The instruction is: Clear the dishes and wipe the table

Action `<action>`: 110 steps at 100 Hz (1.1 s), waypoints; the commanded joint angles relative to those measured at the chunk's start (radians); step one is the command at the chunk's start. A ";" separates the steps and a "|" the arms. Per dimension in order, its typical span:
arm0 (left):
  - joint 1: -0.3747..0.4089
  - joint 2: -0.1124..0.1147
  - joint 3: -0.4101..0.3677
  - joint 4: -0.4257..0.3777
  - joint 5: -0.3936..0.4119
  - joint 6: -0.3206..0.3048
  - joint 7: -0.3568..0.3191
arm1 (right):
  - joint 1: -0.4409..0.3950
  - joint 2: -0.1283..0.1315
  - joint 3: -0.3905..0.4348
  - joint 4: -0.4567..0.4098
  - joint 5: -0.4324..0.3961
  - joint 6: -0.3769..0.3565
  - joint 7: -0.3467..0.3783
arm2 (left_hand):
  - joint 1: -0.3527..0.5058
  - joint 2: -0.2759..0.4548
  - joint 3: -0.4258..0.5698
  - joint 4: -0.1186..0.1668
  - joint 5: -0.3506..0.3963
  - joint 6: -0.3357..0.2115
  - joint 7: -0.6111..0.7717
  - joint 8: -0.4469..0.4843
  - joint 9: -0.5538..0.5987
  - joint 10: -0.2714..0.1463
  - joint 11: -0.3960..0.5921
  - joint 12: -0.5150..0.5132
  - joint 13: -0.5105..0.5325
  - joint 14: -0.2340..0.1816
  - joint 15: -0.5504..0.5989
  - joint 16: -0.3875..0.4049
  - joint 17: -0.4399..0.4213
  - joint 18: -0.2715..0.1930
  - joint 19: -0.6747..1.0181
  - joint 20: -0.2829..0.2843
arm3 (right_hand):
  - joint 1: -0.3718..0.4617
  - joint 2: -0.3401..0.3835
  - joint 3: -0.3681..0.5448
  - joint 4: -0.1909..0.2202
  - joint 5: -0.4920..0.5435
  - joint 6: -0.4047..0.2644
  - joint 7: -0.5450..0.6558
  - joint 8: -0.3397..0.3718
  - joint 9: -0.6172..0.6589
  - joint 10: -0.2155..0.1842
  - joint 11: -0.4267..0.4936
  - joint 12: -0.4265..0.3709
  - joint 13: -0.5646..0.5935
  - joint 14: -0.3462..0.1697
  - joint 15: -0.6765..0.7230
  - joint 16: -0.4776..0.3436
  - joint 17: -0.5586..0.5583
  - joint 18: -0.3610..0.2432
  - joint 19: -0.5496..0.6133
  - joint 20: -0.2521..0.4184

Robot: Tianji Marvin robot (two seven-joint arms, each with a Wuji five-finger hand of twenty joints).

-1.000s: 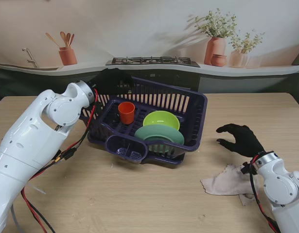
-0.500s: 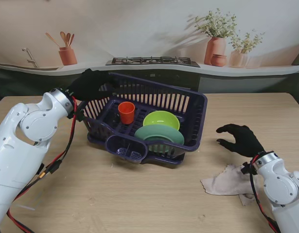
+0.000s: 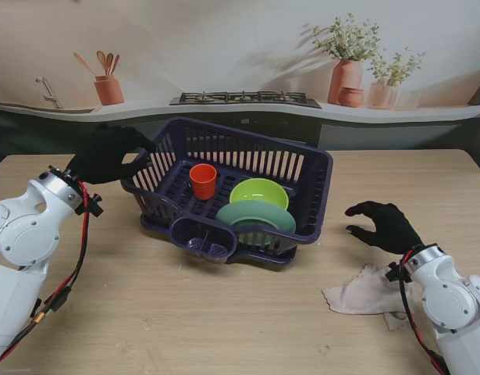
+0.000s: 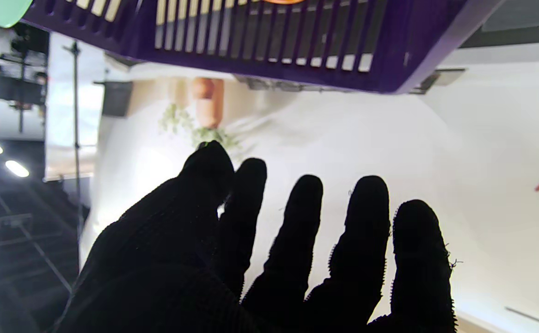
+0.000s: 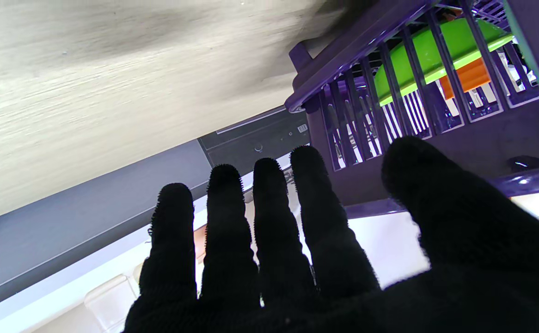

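From my remote station I am looking down on a light wooden table (image 3: 224, 312) that is carrying two things. A dark purple dish rack (image 3: 316, 168) is sitting on it near the middle, toward the far edge. A crumpled beige cloth (image 3: 363, 291) is lying flat on the wood to the right and nearer to me, well apart from the rack.

Both gloved hands hover empty, fingers spread. The left hand (image 3: 107, 154) is raised on a bent white arm (image 3: 25, 234); the right hand (image 3: 384, 225) is held level, palm facing sideways, fingers slightly curled.
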 commanded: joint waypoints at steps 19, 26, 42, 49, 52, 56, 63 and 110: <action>0.092 -0.004 -0.059 -0.009 0.042 -0.030 0.054 | -0.002 0.002 -0.005 -0.009 -0.009 0.003 0.019 | 0.015 0.030 -0.020 0.034 -0.016 0.002 -0.019 0.008 -0.002 -0.015 0.001 -0.013 0.000 0.000 0.004 0.006 -0.004 -0.002 0.031 0.020 | -0.024 0.006 -0.003 0.020 0.002 -0.004 -0.002 -0.004 -0.015 -0.015 -0.002 0.012 -0.025 -0.024 -0.020 -0.004 -0.014 -0.035 -0.017 0.017; 0.116 -0.006 -0.077 -0.010 0.060 -0.039 0.077 | -0.001 0.002 -0.006 -0.008 -0.010 0.003 0.019 | 0.013 0.032 -0.020 0.034 -0.015 0.003 -0.022 0.007 -0.002 -0.013 0.000 -0.014 -0.002 0.001 0.003 0.005 -0.006 -0.003 0.029 0.019 | -0.024 0.007 -0.003 0.020 0.002 -0.004 -0.002 -0.004 -0.015 -0.015 -0.003 0.012 -0.025 -0.024 -0.019 -0.003 -0.014 -0.034 -0.016 0.017; 0.172 -0.011 -0.119 -0.017 0.103 -0.061 0.132 | 0.001 0.003 -0.011 -0.009 -0.011 0.007 0.021 | 0.013 0.032 -0.020 0.035 -0.012 0.005 -0.026 0.008 0.000 -0.011 0.000 -0.014 -0.001 0.002 0.003 0.006 -0.005 -0.002 0.030 0.020 | -0.024 0.006 -0.003 0.020 0.002 -0.003 -0.002 -0.004 -0.014 -0.014 -0.002 0.012 -0.025 -0.023 -0.019 -0.003 -0.015 -0.034 -0.016 0.017; 0.197 -0.013 -0.136 -0.020 0.123 -0.068 0.152 | 0.001 0.003 -0.013 -0.009 -0.010 0.009 0.023 | 0.010 0.032 -0.021 0.035 -0.010 0.004 -0.028 0.009 0.001 -0.014 -0.001 -0.015 0.000 0.002 0.002 0.006 -0.005 -0.002 0.030 0.020 | -0.024 0.006 -0.003 0.020 0.002 -0.003 -0.002 -0.004 -0.015 -0.015 -0.002 0.012 -0.025 -0.024 -0.019 -0.004 -0.016 -0.033 -0.016 0.017; 0.209 -0.013 -0.144 -0.020 0.132 -0.070 0.162 | 0.002 0.003 -0.014 -0.010 -0.010 0.009 0.025 | 0.010 0.031 -0.020 0.035 -0.009 0.005 -0.028 0.009 0.002 -0.012 -0.001 -0.015 0.000 0.003 0.002 0.006 -0.005 -0.002 0.030 0.020 | -0.023 0.006 -0.003 0.020 0.003 -0.004 -0.002 -0.004 -0.015 -0.015 -0.003 0.012 -0.025 -0.022 -0.019 -0.003 -0.015 -0.033 -0.016 0.017; 0.222 -0.015 -0.153 -0.021 0.141 -0.072 0.177 | 0.002 0.004 -0.014 -0.011 -0.012 0.008 0.026 | 0.009 0.032 -0.020 0.035 -0.008 0.005 -0.029 0.009 0.003 -0.013 -0.002 -0.015 0.000 0.004 0.002 0.006 -0.005 -0.002 0.030 0.020 | -0.025 0.007 -0.003 0.020 0.003 -0.004 -0.002 -0.004 -0.015 -0.015 -0.003 0.012 -0.025 -0.024 -0.019 -0.003 -0.014 -0.034 -0.015 0.017; 0.245 -0.018 -0.169 -0.021 0.154 -0.078 0.201 | 0.002 0.004 -0.014 -0.013 -0.013 0.007 0.028 | 0.009 0.030 -0.020 0.035 -0.006 0.004 -0.030 0.010 0.004 -0.011 -0.003 -0.016 0.001 0.005 0.001 0.005 -0.005 -0.002 0.029 0.020 | -0.025 0.006 -0.003 0.020 0.002 -0.003 -0.002 -0.004 -0.014 -0.016 -0.002 0.012 -0.025 -0.023 -0.019 -0.003 -0.016 -0.034 -0.016 0.017; 0.359 -0.027 -0.221 0.001 0.250 -0.088 0.343 | 0.000 0.008 -0.007 -0.020 -0.027 0.000 0.039 | -0.019 0.028 -0.008 0.029 0.027 0.005 -0.036 0.018 0.039 -0.010 0.000 -0.017 0.028 0.015 0.015 0.013 0.003 -0.008 0.039 0.024 | -0.025 0.006 -0.002 0.020 0.002 -0.004 -0.003 -0.004 -0.015 -0.015 -0.002 0.012 -0.027 -0.023 -0.019 -0.004 -0.016 -0.033 -0.015 0.016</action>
